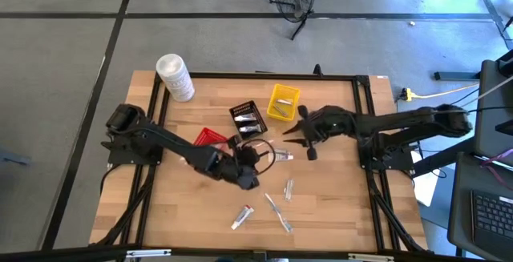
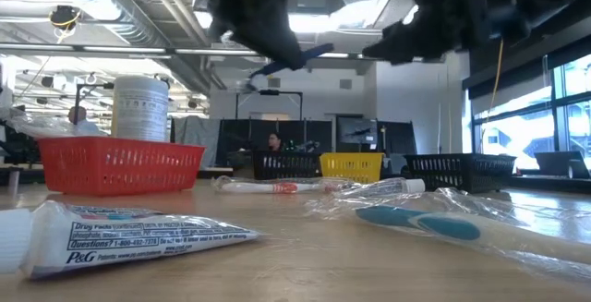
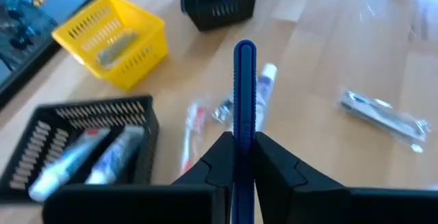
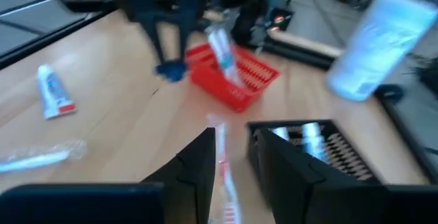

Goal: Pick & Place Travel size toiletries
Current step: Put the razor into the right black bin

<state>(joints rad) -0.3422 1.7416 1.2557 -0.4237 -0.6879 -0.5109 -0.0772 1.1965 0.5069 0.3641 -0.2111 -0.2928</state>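
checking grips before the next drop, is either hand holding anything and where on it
The left hand is shut on a blue stick, pinched near its middle. The right hand holds nothing yet.

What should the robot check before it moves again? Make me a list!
1. Left gripper has a firm hold on the blue stick: ok, its fingers pinch it on both sides.
2. Blue stick is lifted off the table: ok, the low view shows it in the air.
3. Right gripper is lined up over the red-and-white item: no, that item lies on the table beyond its fingers.
4. Right gripper has gripped that item: no.
5. The two arms are apart: ok, a gap shows between them from above.
6. Black basket has room left: ok, only a few tubes lie inside.
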